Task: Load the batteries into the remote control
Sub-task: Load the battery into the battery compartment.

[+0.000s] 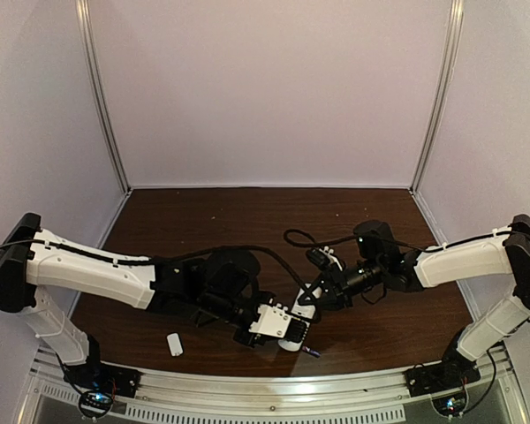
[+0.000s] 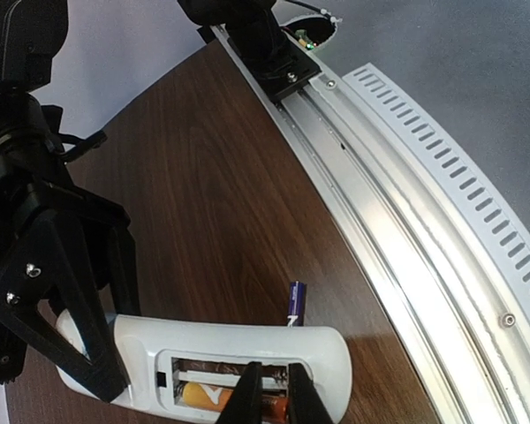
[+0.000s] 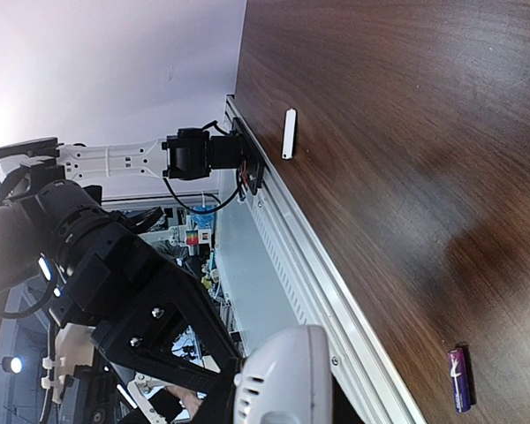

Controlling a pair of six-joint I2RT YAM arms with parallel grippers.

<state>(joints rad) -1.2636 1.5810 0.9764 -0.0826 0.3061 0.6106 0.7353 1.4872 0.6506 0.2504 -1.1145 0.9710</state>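
Note:
The white remote control (image 2: 203,349) is held up above the table with its battery bay open; in the top view it (image 1: 293,340) is at the table's near edge. The orange battery (image 2: 208,395) lies in the bay's near slot. My left gripper (image 2: 275,395) has its fingers almost together, tips down on that battery's right end. My right gripper (image 1: 322,296) is shut on the remote's other end, and its black fingers (image 2: 79,300) clamp it. The remote's rounded end (image 3: 283,380) fills the bottom of the right wrist view. The purple-blue battery (image 2: 295,303) lies on the table just right of the remote's near end and also shows in the right wrist view (image 3: 459,378).
A small plain white rectangular piece (image 1: 174,344) lies on the table left of the grippers, also in the right wrist view (image 3: 288,133). The slotted metal rail (image 2: 397,212) runs along the table's near edge, close to the remote.

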